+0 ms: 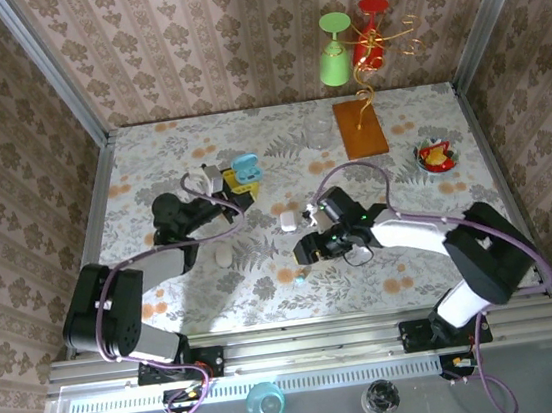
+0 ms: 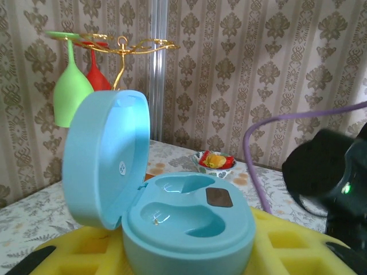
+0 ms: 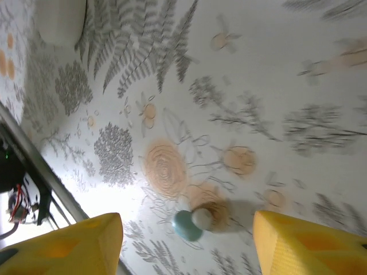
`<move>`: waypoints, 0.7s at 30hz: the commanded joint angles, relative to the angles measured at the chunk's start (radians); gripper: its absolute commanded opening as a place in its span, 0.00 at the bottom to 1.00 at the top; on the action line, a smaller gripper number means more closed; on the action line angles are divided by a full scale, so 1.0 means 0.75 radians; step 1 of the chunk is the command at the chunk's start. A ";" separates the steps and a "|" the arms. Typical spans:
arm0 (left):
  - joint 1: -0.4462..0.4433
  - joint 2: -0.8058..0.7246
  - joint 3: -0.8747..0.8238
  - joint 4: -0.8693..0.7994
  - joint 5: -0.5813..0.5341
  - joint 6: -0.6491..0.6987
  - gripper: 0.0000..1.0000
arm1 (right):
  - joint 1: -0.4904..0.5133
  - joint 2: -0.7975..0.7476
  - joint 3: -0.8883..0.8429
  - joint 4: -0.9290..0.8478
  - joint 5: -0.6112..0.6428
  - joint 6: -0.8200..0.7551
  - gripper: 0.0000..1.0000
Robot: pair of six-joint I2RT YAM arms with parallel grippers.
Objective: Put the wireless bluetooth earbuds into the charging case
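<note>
**Right wrist view: teal earbud (image 3: 192, 222) lies loose between the wide-open right fingers (image 3: 74, 246)**

Both right fingers are cut off by the lower edge, so just their yellow tips show. They stand wide apart with nothing in them. A white case (image 3: 60, 20) is clipped by the top left corner. The flowered worktop (image 3: 275, 86) is blurred, and the earbud's finer shape cannot be made out.

The earbud lies on the worktop between the two tips, touching neither. Its long axis runs side to side across that view, with the teal body toward the left and a pale rounded end toward the right.

In the left wrist view, the left fingers (image 2: 298, 246) show as yellow pads cut off at the bottom, closed against the base of the teal charging case (image 2: 189, 229). The case stands upright with its lid (image 2: 106, 160) swung open to the left and its two wells facing up. From above, the case sits well apart from the earbud, farther back on the worktop.
</note>
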 commanded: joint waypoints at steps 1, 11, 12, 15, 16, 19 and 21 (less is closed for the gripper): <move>0.022 -0.054 -0.020 0.043 -0.004 0.030 0.41 | 0.029 0.105 0.111 -0.009 -0.123 0.012 0.62; 0.028 -0.144 -0.030 -0.083 0.010 0.077 0.41 | 0.055 0.300 0.217 -0.142 -0.141 -0.064 0.55; 0.028 -0.150 -0.030 -0.093 0.009 0.085 0.41 | 0.058 0.292 0.205 -0.148 -0.147 -0.065 0.54; 0.029 -0.151 -0.026 -0.110 0.006 0.100 0.41 | 0.066 0.274 0.174 -0.179 -0.154 -0.069 0.52; 0.029 -0.149 -0.026 -0.114 0.008 0.101 0.41 | 0.066 0.267 0.163 -0.191 -0.156 -0.071 0.51; 0.032 -0.148 -0.019 -0.124 0.017 0.101 0.41 | 0.070 0.233 0.132 -0.199 -0.150 -0.064 0.49; 0.032 -0.147 -0.016 -0.132 0.021 0.103 0.41 | 0.072 0.214 0.118 -0.201 -0.146 -0.052 0.48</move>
